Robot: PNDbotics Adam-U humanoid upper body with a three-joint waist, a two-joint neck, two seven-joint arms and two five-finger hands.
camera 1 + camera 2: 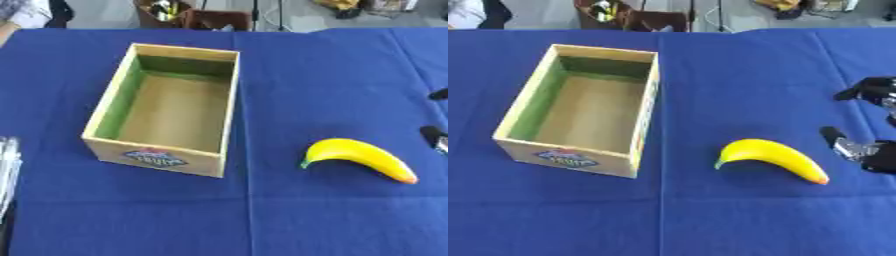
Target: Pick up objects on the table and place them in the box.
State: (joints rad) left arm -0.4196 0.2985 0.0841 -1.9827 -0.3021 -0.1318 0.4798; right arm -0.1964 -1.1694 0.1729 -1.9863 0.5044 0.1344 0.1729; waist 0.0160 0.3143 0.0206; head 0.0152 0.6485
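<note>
While right hand (866, 120) hovers spread, grasping nothing, just right of banana (772, 160), a glancing approach could roll it farther from box (642, 107); left hand (7, 165) fingers unclear.

Bright even overhead light; soft blur throughout; faint shadow under banana (773, 159); no glare.

Lab (blue-clothed table (332, 70), cluttered floor (289, 15) behind)
</note>
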